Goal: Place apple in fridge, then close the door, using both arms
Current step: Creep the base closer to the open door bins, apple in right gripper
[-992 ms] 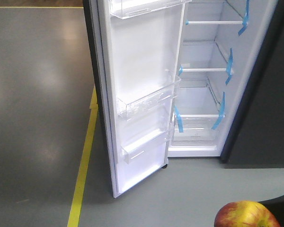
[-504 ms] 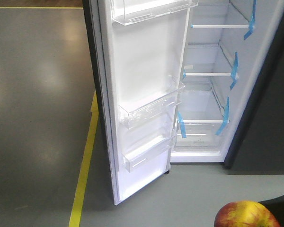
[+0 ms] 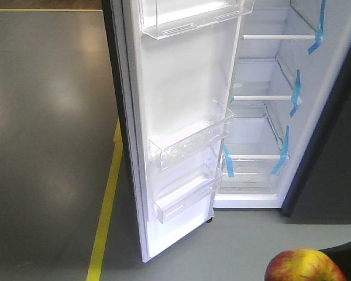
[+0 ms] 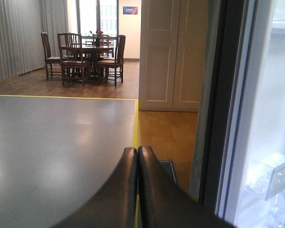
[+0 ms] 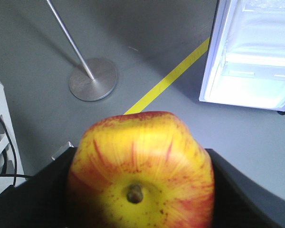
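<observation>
Grips the apple [image 5: 140, 171] in the right claw [image 5: 140, 190], with dark jaws pressed on both sides of the fruit and the stem dimple turned to the wrist camera. Holds it well apart from the fridge [image 3: 263, 117], low in the right corner of the front view, above the grey floor [image 3: 47, 146]. Shows the door [image 3: 181, 88] swung wide open, its white inner face and clear bins [image 3: 187, 146] bare. Seems past the picking step only; needs yet the carry to one of the shelves [image 3: 257, 98], the release, and the closing of the door. Presses the fingers of the left claw [image 4: 137, 156] together on nothing, beside the dark door edge. Cuts off the apple at the bottom of the front view and hides both arms there. Cannot tell which shelf is aimed for, nor see the outer side of the door.
</observation>
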`<state>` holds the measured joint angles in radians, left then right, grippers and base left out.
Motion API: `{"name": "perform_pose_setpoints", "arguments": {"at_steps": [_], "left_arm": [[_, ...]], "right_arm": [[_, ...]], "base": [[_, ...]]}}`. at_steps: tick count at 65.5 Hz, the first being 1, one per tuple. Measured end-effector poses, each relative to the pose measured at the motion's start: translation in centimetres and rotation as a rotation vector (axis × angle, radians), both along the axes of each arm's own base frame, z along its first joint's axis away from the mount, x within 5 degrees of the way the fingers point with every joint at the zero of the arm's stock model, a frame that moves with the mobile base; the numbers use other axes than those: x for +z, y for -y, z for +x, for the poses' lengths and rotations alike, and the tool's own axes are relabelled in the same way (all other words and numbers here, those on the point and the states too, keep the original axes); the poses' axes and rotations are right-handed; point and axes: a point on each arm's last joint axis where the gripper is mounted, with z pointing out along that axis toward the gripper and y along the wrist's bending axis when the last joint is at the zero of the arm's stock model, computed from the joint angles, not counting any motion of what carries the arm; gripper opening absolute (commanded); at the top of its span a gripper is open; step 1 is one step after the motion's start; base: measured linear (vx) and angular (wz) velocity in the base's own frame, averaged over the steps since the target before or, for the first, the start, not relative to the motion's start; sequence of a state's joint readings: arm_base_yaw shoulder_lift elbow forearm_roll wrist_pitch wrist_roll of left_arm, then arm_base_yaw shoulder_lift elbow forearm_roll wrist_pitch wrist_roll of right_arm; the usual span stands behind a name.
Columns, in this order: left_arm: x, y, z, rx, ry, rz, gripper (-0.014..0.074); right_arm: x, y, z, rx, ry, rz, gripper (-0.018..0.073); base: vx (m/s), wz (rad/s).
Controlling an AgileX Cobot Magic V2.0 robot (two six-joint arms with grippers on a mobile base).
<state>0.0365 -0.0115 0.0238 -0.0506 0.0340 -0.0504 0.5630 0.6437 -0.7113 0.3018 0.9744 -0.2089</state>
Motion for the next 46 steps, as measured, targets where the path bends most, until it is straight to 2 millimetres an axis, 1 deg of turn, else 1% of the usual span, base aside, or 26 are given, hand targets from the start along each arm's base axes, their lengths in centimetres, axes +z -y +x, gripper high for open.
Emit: {"name": "perform_pose_setpoints", "arguments": {"at_steps": [46], "left_arm": [[0.0, 0.0, 0.0, 0.0, 0.0, 0.0, -0.0006]], "right_arm": [[0.0, 0.0, 0.0, 0.0, 0.0, 0.0, 0.0067]], "base": [[0.06, 0.0]]}}
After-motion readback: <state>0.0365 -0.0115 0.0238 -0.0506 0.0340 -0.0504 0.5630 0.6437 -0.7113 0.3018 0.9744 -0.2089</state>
